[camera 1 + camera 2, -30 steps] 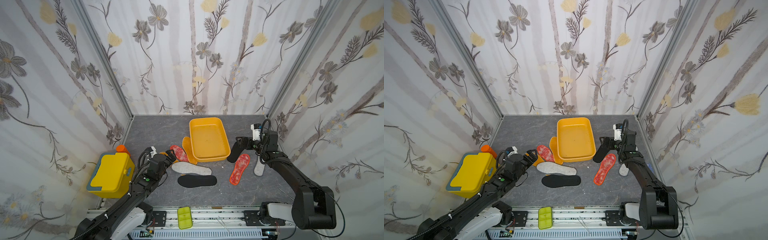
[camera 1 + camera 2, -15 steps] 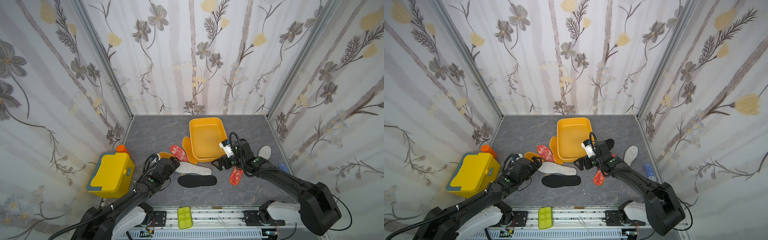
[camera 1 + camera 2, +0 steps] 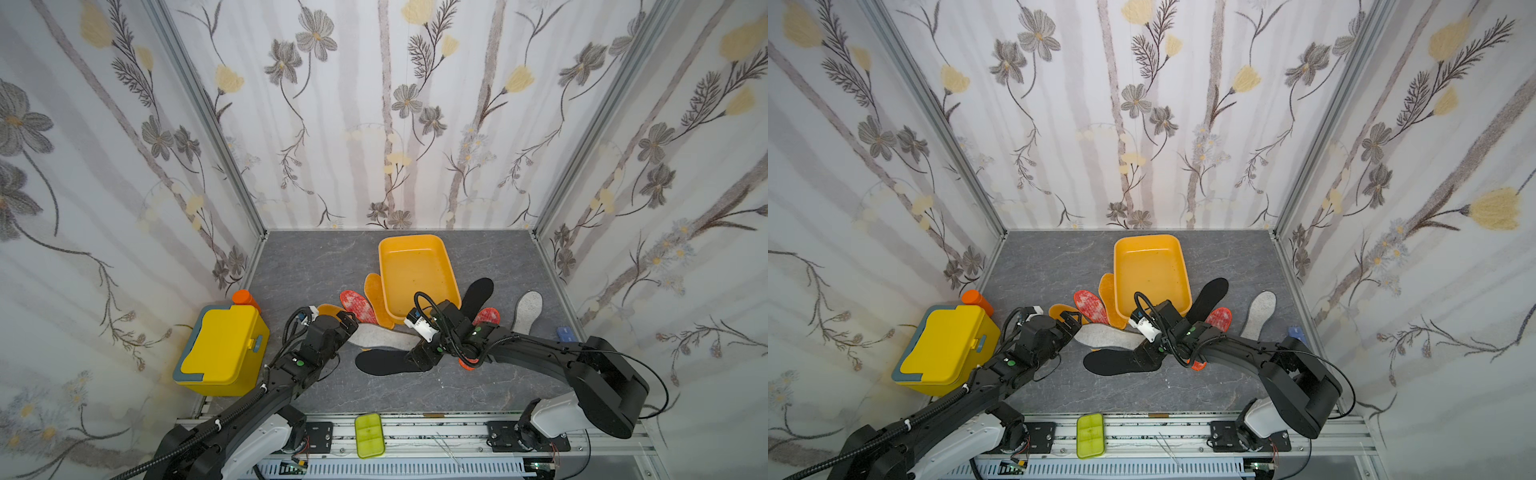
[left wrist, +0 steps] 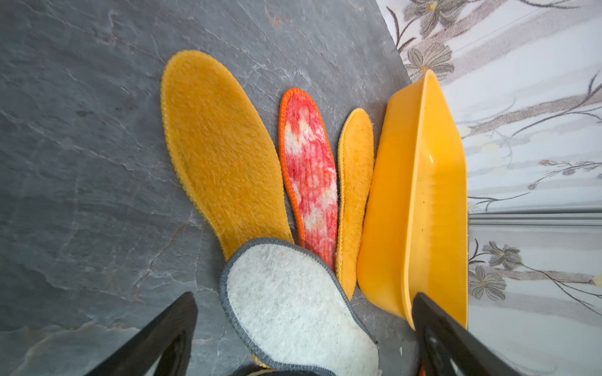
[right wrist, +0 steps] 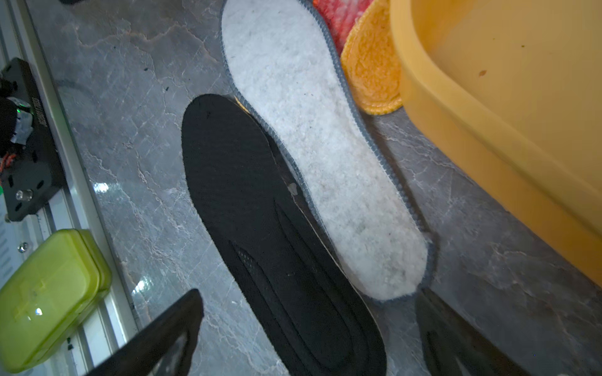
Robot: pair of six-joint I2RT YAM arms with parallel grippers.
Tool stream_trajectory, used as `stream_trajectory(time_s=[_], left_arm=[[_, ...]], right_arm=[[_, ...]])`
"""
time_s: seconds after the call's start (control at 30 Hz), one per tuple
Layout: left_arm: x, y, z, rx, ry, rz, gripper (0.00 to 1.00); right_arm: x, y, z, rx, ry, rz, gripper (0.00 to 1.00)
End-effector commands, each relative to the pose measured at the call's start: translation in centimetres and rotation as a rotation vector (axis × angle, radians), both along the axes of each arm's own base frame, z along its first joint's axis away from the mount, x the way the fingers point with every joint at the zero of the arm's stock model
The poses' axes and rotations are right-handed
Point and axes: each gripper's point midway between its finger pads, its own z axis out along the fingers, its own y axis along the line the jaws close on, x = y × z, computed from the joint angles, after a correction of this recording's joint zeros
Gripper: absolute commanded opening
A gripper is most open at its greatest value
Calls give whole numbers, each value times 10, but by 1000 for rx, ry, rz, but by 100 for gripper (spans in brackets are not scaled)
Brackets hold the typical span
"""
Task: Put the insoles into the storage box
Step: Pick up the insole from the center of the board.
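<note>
Left pincer (image 4: 303, 302), right pincer (image 5: 308, 293) gaping, empty. Right straddles black insole (image 5: 260, 211) touching grey-white insole (image 5: 325, 146): you could pinch both, or drag one. Right close beside storage box (image 4: 423, 195): you may nudge it.

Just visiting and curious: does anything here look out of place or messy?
Nothing looks damaged, but the storage box is empty and a grey-white felt insole lies across one end of an orange-yellow insole.
</note>
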Motion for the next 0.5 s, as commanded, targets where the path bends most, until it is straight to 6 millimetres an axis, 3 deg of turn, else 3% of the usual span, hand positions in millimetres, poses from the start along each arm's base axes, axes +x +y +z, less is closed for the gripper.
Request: stream_trajectory(time_s=[0.0,0.1,0.2,0.47], left_arm=[[1,8,7,4,-14,8,100],[3,13,10,-13,-24,11,100],[4,14,10,-22,-26,10,100],[6,14,9,-12,-22,-4,100]], right_arm=[[1,8,0,-31,-100,65,99],[3,22,12,-18,-166,105,98],[0,27,9,-45,-223,151,94],[-10,40,3,-90,-333,303,73]])
